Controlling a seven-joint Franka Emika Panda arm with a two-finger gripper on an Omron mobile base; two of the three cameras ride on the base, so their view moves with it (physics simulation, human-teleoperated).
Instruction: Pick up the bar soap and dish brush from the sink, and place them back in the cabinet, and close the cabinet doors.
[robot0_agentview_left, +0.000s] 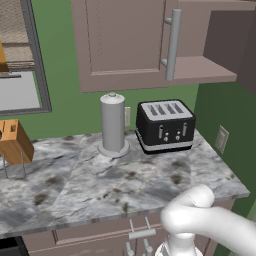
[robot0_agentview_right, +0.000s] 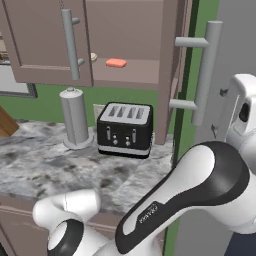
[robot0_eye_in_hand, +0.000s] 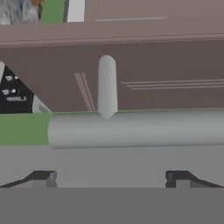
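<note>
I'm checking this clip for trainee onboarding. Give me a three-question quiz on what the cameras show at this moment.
1. True or false: the bar soap lies in the cabinet.
2. What stands on the counter directly left of the toaster? A) a kettle B) a grey cylinder C) a pan
3. In the hand view, what runs across just ahead of the gripper?

Key
1. True; it lies on the cabinet floor.
2. B
3. A grey bar handle of a cabinet door; the jaws stand open and apart from it.
</note>
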